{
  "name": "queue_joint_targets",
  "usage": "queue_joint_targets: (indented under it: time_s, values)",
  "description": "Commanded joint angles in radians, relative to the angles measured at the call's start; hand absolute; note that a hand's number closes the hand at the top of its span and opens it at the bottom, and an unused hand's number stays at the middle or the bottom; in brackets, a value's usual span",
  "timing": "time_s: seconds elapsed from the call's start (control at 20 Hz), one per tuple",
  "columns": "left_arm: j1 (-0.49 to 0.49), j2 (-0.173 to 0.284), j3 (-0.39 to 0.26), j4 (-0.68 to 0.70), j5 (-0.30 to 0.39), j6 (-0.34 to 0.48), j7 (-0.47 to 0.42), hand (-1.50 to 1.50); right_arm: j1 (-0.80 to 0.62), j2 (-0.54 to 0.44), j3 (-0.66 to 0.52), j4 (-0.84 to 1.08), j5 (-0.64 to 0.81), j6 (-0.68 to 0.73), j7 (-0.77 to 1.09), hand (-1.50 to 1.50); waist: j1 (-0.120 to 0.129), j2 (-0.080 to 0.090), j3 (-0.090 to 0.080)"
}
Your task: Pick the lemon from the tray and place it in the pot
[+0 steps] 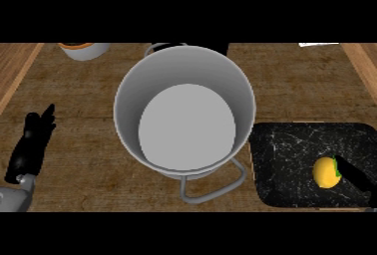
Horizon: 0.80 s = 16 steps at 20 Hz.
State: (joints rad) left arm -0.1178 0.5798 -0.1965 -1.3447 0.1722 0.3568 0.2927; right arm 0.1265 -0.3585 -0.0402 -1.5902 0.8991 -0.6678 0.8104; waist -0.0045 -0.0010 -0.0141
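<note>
We judge the lemon (325, 173) to be light, stiff and a little slippery on its rounded skin, so it is likely to roll away from a careless touch; the best hold, we think, is across its narrow middle, fingers on one side and thumb on the other. It looks small, oval and yellow, standing slightly taller than wide, with a green patch on its 3 o'clock side. It lies on the tray (294, 149), a dark slab veined with white, toward the tray's 4 o'clock part.

Our right hand (355, 177) shows only as a black shape coming in from 4 o'clock, its tip right against the lemon's green side. We cannot tell how it is set, or whether it has hold of the fruit yet.

At the tray's 9 o'clock stands the pot (184, 74), a tall grey vessel with nothing visible inside and a wire handle pointing to 6 o'clock. Farther out at 9 o'clock, our left hand (33, 144) rests near the edge, fingers straight and holding nothing. A small orange-rimmed cup (85, 50) sits at the pot's 10 o'clock.
</note>
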Motion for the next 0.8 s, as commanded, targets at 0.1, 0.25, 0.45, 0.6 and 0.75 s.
queue_joint_targets:
  time_s: [0.1, 0.25, 0.45, 0.6, 0.75]
  values:
    - [-0.025, 0.027, 0.015, -0.016, 0.003, -0.016, 0.027, 0.00, -0.032, 0.030, 0.077, -0.119, 0.059, 0.382, 0.327, -1.50, 0.017, -0.002, 0.003]
    - [-0.031, 0.005, 0.003, 0.000, 0.001, -0.022, 0.025, 0.00, -0.094, 0.065, 0.111, -0.191, 0.030, 0.554, 0.470, -1.50, 0.011, -0.001, 0.006]
    - [0.006, -0.004, -0.009, -0.033, -0.005, -0.014, 0.041, 0.00, -0.167, 0.083, 0.103, -0.267, 0.000, 0.739, 0.606, -1.50, 0.019, -0.005, 0.009]
    - [0.003, 0.022, 0.015, -0.025, 0.000, -0.037, 0.020, 0.00, -0.196, 0.153, 0.098, -0.283, 0.053, 0.779, 0.675, -1.50, 0.016, -0.003, 0.009]
    - [-0.019, -0.015, 0.012, -0.020, -0.009, -0.004, 0.060, 0.00, -0.159, 0.172, 0.079, -0.305, 0.064, 0.795, 0.676, -1.50, -0.001, -0.001, 0.011]
